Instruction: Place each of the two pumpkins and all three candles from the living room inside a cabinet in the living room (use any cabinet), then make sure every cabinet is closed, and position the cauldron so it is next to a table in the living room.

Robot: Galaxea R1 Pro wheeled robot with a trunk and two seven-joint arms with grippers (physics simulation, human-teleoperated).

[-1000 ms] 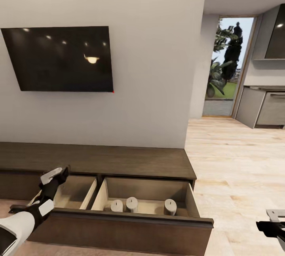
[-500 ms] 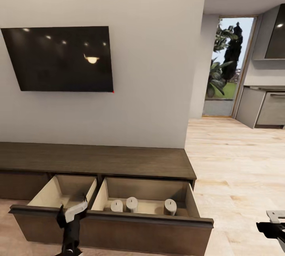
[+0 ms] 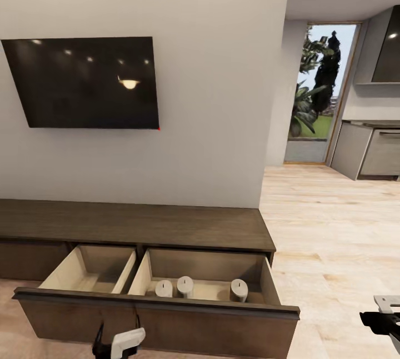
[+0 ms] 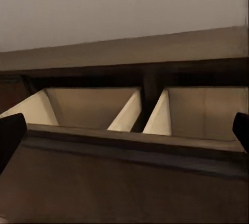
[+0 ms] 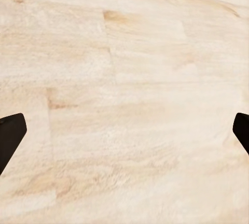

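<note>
The cabinet [image 3: 139, 225], a long low dark brown unit, stands under the wall TV with its wide drawer [image 3: 155, 314] pulled out. Three off-white candles [image 3: 185, 285] stand upright in the drawer's right compartment. The left compartment [image 3: 89, 273] shows only its beige inside. My left gripper [image 3: 118, 341] hangs low in front of the drawer front, open and holding nothing. In the left wrist view the left gripper [image 4: 124, 135] faces the drawer [image 4: 129, 146] with its tips wide apart. My right gripper [image 3: 383, 314] is open over the floor to the right, and the right wrist view shows it [image 5: 124, 135] above bare boards. The pumpkins and the cauldron are out of view.
A dark TV [image 3: 83, 81] hangs on the wall above the cabinet. Light wooden floor [image 3: 333, 248] stretches to the right towards a glass door [image 3: 319, 92] and grey kitchen units [image 3: 369, 150].
My left gripper has come out of the left compartment and dropped down and rightward, in front of the drawer front. The right arm, the drawer and the candles have not moved.
</note>
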